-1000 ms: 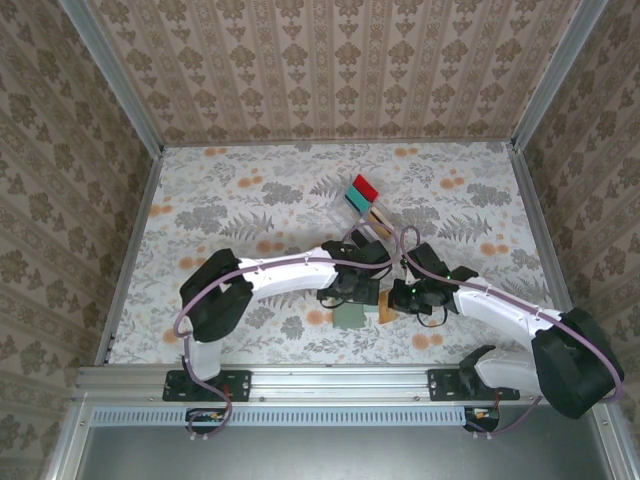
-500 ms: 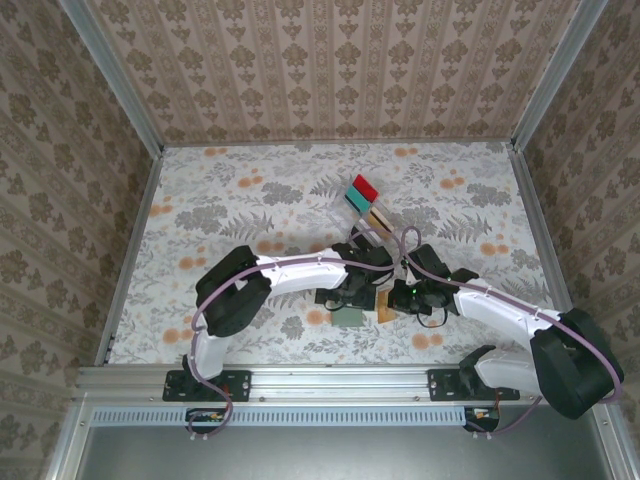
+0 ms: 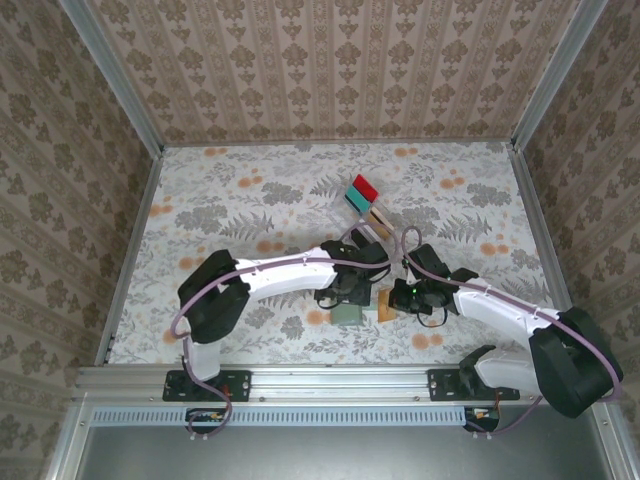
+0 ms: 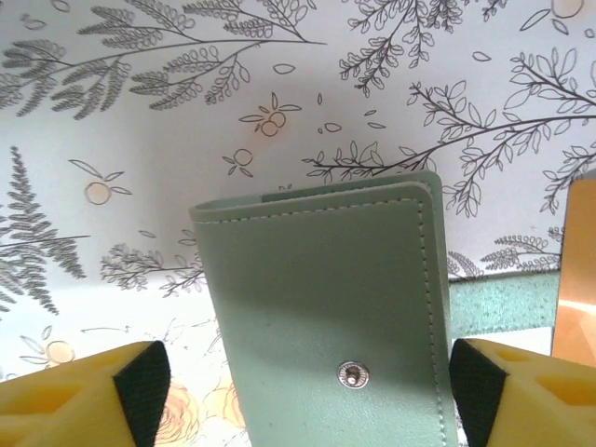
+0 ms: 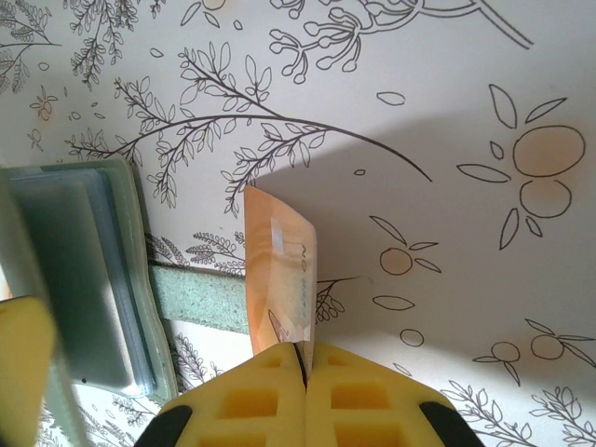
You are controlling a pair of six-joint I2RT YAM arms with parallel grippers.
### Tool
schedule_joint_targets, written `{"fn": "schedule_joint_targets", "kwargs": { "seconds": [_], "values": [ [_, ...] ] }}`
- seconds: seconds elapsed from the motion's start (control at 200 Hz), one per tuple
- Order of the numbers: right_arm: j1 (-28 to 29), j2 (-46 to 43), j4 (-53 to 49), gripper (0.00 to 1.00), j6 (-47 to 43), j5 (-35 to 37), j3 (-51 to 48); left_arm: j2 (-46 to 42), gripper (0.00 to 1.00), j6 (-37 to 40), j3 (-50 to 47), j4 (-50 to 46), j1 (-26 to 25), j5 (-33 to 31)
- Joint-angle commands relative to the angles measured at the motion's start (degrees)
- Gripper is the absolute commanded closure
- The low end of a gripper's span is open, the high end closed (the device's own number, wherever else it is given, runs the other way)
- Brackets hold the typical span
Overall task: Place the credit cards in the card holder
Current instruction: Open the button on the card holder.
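The card holder, a grey-green wallet with a metal snap, lies partly open on the flowered table. It is also in the top view and the right wrist view. My left gripper is open and straddles it, a pad on each side; the left pad stands clear of its edge. Just right of it, my right gripper is shut on an orange credit card, held on edge above the table. Red and teal credit cards stand in a tray.
The clear divided tray sits behind both grippers at mid-table. The wallet's green strap runs from it towards the orange card. Patterned walls close the table on three sides. Open tabletop lies left and far right.
The left arm's elbow swung right, then back left, with its gripper staying over the card holder. The right gripper and its orange card have barely moved.
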Motion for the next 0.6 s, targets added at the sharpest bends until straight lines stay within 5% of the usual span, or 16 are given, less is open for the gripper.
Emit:
{"fn": "schedule_joint_targets", "kwargs": {
  "seconds": [0.0, 0.31, 0.595],
  "values": [
    [-0.5, 1.8, -4.3, 0.95, 0.8, 6.3, -2.0, -2.5, 0.22, -0.9, -2.0, -1.6, -0.3, -2.1],
    [-0.6, 1.7, -4.8, 0.95, 0.6, 6.4, -1.2, -8.9, 0.65, -2.1, -6.4, 0.0, -0.1, -3.8],
    [-0.7, 1.9, -5.9, 0.95, -0.4, 5.3, 2.0, -17.8, 1.00, -3.4, -17.9, 10.9, 2.5, -1.0]
  ]
}}
